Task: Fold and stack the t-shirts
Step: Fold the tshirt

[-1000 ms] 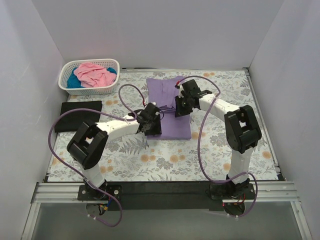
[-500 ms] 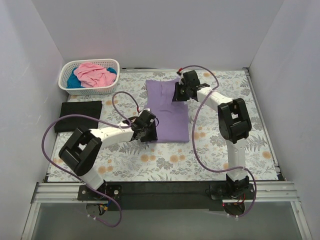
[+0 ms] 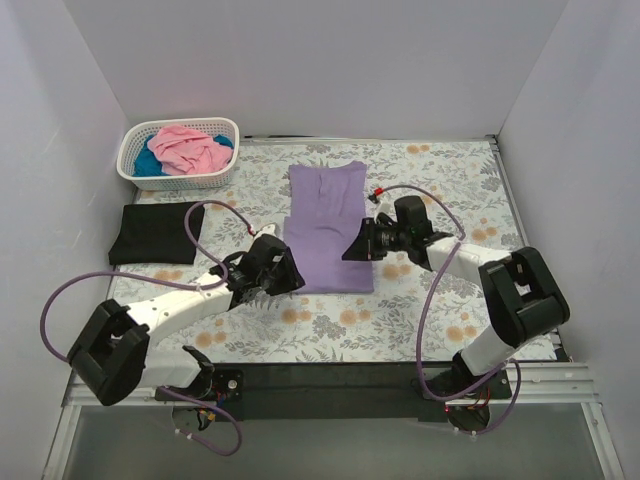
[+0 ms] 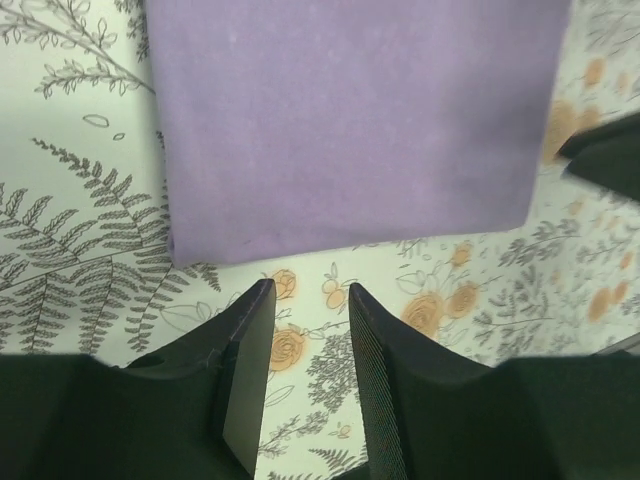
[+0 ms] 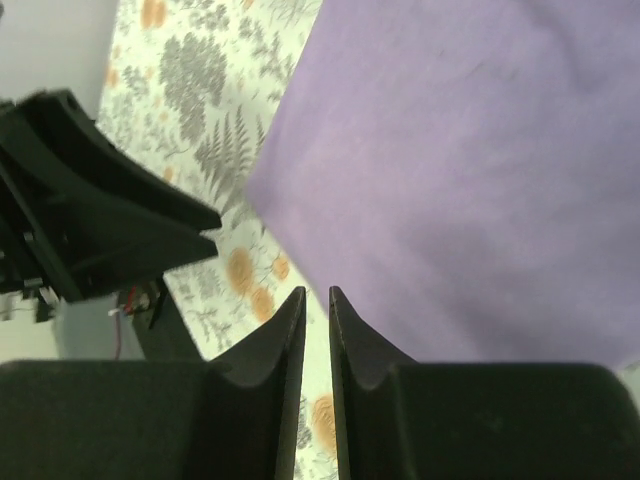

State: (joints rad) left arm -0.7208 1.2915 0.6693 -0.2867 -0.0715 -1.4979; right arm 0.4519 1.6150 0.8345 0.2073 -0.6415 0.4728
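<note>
The lavender t-shirt (image 3: 325, 225) lies flat as a long folded rectangle mid-table; it also shows in the left wrist view (image 4: 350, 120) and the right wrist view (image 5: 480, 150). My left gripper (image 3: 287, 272) is open and empty just off its near left corner, over the cloth (image 4: 305, 295). My right gripper (image 3: 353, 248) hovers at its near right edge (image 5: 316, 295), jaws a narrow gap apart with nothing between. The black t-shirt (image 3: 155, 232) lies folded at the left. The pink t-shirt (image 3: 188, 148) and teal t-shirt (image 3: 146, 164) are bunched in the basket.
The white lattice basket (image 3: 222, 127) stands at the far left corner. The floral cloth (image 3: 470, 200) covers the table. White walls close in the left, far and right sides. The left gripper's body (image 5: 100, 220) shows close to my right fingers.
Both grippers have drawn back toward the near edge of the lavender shirt. The right one left the shirt's far end. The shirt now lies flatter and longer.
</note>
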